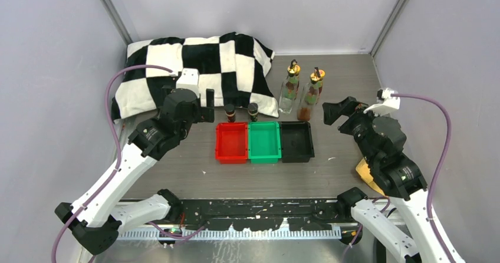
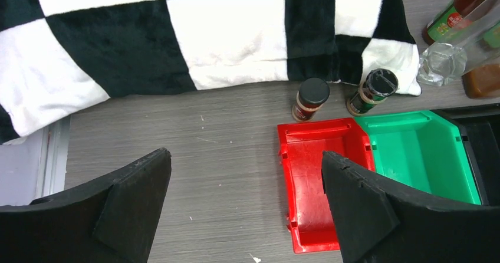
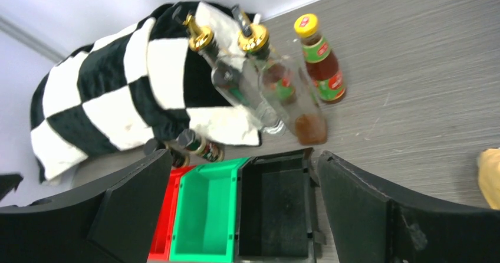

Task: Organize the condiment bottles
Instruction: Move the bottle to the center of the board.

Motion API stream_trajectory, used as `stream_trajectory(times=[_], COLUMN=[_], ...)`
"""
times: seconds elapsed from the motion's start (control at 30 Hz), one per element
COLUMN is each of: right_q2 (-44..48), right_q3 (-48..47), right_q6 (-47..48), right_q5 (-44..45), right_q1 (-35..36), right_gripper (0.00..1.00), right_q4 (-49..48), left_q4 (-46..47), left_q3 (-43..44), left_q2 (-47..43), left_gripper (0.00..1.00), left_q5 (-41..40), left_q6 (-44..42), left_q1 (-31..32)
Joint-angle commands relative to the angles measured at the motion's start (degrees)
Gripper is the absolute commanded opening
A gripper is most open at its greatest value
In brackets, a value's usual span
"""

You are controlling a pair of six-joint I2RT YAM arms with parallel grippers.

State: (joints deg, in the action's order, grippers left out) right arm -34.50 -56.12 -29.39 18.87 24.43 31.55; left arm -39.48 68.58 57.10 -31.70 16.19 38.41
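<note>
Left hand [image 2: 244,157] and right hand [image 3: 244,157] are held wide open, empty. 2 black-capped bottles [image 1: 230,113] are stood just beyond the trays [image 1: 263,158]; 2 glass bottles [image 1: 288,95] and, apparently, 2 reddish bottles [image 3: 323,62] are clustered to their right.

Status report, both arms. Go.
Left end effector open, empty. Right end effector open, empty. Condiment bottles standing behind trays, none inside. Checkered cushion right behind black-capped bottles.

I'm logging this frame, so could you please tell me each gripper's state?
Left gripper: open, holding nothing.
Right gripper: open, holding nothing.
</note>
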Motion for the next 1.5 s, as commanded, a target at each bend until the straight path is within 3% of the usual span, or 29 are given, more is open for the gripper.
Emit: stream_trajectory(times=[0.0, 0.17, 0.43, 0.7, 1.13, 1.47], right_q2=[4.4, 1.5, -2.3, -6.6, -18.0, -21.5], right_q3=[3.7, 2.1, 2.4, 0.6, -5.0, -6.4], right_q6=[2.7, 7.1, 11.4, 18.5, 23.1, 28.3], right_q5=[-9.3, -15.5, -18.1, -11.2, -4.6, 3.6], right_q1=[0.3, 0.3, 0.3, 0.3, 0.9, 3.4], right_gripper=[1.00, 1.00, 0.98, 0.92, 0.84, 0.82], right_q4=[-5.2, -2.7, -2.4, -0.9, -9.5, -12.6], left_q4=[-0.2, -0.2, 0.7, 2.8, 6.1, 9.0], left_q3=[3.1, 3.4, 3.2, 2.5, 0.0, -2.0], left_q2=[-0.3, 0.7, 1.4, 2.3, 0.5, -1.3], left_gripper=[1.00, 1.00, 1.00, 1.00, 1.00, 0.99], left_q5=[-0.3, -0.5, -0.4, 0.5, 1.6, 1.6], left_q6=[0.3, -0.1, -1.2, -3.0, -4.7, -5.8], left_q1=[0.4, 0.6, 0.6, 0.6, 0.7, 0.7])
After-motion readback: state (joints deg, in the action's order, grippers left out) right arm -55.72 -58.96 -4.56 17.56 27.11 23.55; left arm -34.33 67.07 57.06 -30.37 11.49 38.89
